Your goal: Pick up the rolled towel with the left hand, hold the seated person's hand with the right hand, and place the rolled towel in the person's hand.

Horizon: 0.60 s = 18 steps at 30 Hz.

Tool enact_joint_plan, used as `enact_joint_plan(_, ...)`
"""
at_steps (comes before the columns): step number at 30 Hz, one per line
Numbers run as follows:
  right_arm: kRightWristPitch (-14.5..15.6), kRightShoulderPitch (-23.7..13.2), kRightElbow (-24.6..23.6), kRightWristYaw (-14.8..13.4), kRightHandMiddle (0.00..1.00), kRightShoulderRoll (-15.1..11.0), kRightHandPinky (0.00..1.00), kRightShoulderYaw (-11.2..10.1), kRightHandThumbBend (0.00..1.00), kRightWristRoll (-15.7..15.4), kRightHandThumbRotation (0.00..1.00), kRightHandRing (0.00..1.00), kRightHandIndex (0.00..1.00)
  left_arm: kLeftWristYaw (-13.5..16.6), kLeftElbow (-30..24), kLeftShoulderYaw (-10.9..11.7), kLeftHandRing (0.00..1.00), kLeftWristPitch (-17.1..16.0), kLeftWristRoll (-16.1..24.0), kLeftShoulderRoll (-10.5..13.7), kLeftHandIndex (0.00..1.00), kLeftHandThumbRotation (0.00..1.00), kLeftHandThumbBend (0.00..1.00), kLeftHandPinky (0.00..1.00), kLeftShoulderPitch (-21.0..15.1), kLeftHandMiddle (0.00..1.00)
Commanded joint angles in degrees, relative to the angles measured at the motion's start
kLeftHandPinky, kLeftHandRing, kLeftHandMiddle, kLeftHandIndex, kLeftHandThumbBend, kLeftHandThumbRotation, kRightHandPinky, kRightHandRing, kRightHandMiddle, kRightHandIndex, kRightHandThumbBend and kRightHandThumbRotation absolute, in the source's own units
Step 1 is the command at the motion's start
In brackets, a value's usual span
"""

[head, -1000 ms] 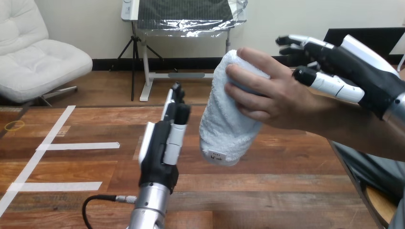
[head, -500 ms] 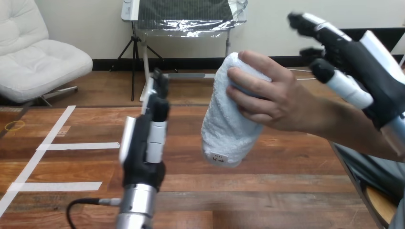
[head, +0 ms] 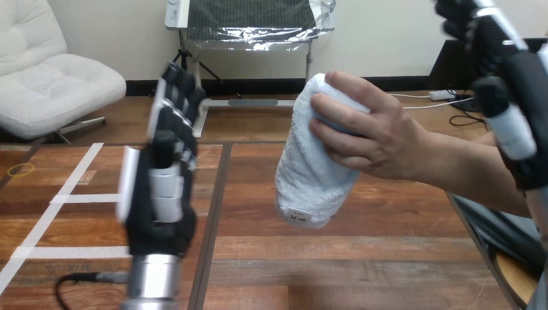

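Note:
A white rolled towel (head: 310, 171) stands nearly upright above the table, its lower end clear of the wood. The person's hand (head: 368, 132) comes in from the right and is wrapped round the towel's upper part. My left hand (head: 160, 194) is raised at the left, well apart from the towel, open with straight fingers pointing up. My right hand (head: 510, 97) is lifted at the right edge, above the person's forearm and apart from it, open with its fingers relaxed.
The wooden table (head: 336, 258) carries strips of white tape (head: 103, 197) at its left. A dark seam runs down the tabletop beside my left forearm. The table's right edge slants away under the person's arm.
My left hand has moved left, away from the towel. My right hand has risen and swung right, away from the person's hand. The towel stays in the person's hand.

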Motion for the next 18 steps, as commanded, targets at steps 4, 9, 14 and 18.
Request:
enact_joint_plan(4,-1.66,3.53,-8.32,-2.59,0.89,4.9,0.79,-0.17,1.0,2.35,1.0,0.88,0.87,-3.75,-7.72,1.54,0.91,-1.88,-3.38,2.19,0.93,1.0,1.0,0.87,1.21,0.94)
enact_joint_plan(9,-3.12,6.92,-11.66,-2.51,0.89,7.07,0.77,0.96,1.0,3.32,1.0,0.88,0.87,-5.22,-9.66,2.24,0.9,-3.38,-4.41,2.75,0.89,1.0,0.99,0.83,2.48,0.92)
enact_joint_plan(14,-5.61,10.8,-14.73,-2.77,0.88,9.91,0.79,2.74,1.0,3.01,1.0,0.88,0.87,-7.96,-11.38,2.5,0.9,-5.18,-6.97,3.75,0.87,1.0,0.97,0.82,3.55,0.92)
enact_joint_plan(18,-7.73,13.23,-16.18,-2.0,0.88,11.31,0.79,4.45,1.0,4.01,1.0,0.88,0.88,-9.6,-12.29,2.81,0.91,-6.19,-8.73,4.12,0.85,1.0,0.97,0.81,4.2,0.91)
